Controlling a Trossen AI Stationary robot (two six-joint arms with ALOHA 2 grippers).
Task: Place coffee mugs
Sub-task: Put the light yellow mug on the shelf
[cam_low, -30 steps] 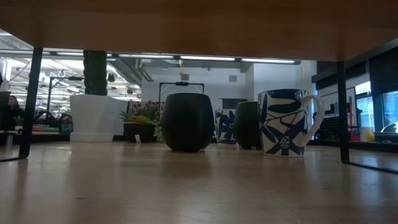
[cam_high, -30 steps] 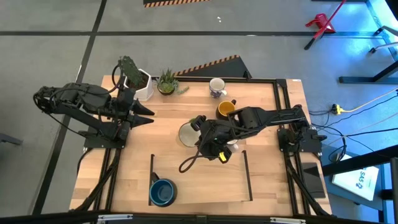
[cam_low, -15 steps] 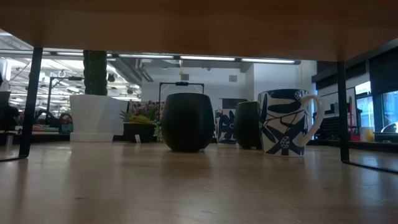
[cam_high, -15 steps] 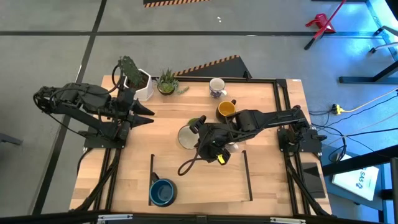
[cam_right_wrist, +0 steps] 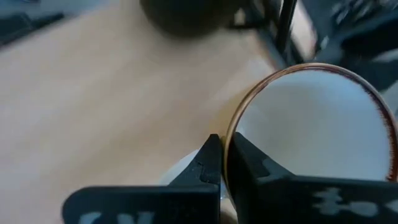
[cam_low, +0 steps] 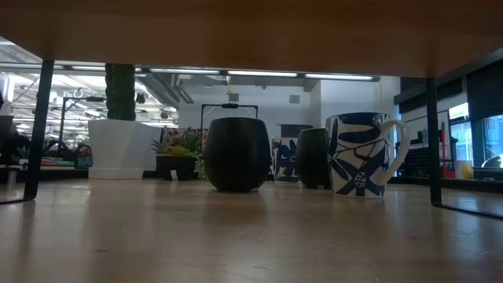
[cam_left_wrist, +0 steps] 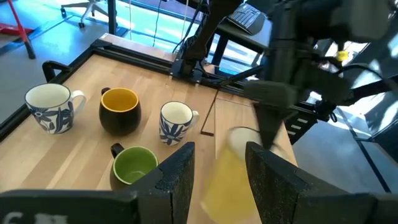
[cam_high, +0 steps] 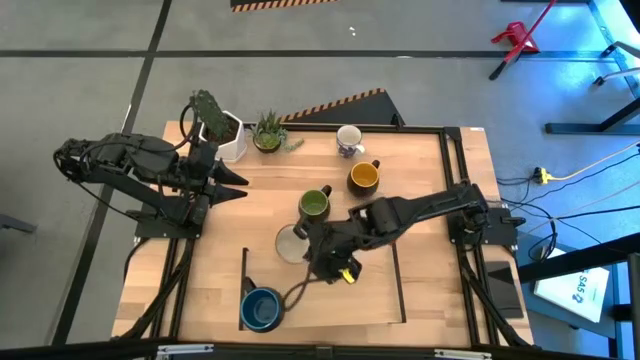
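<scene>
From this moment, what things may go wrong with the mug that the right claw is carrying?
The right claw pinches only the thin rim of the cream mug, so the mug may tilt or slip out. The blue mug stands close ahead of it, so carrying further that way might knock it. The green mug sits just behind the arm, so swinging back might push it.

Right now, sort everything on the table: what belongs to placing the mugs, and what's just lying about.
Job: blue mug, green mug, orange-yellow mug, patterned mug, smaller patterned mug, cream mug pinched at its rim by the right gripper.
Lying about: white cactus pot, small spiky plant pot.
</scene>
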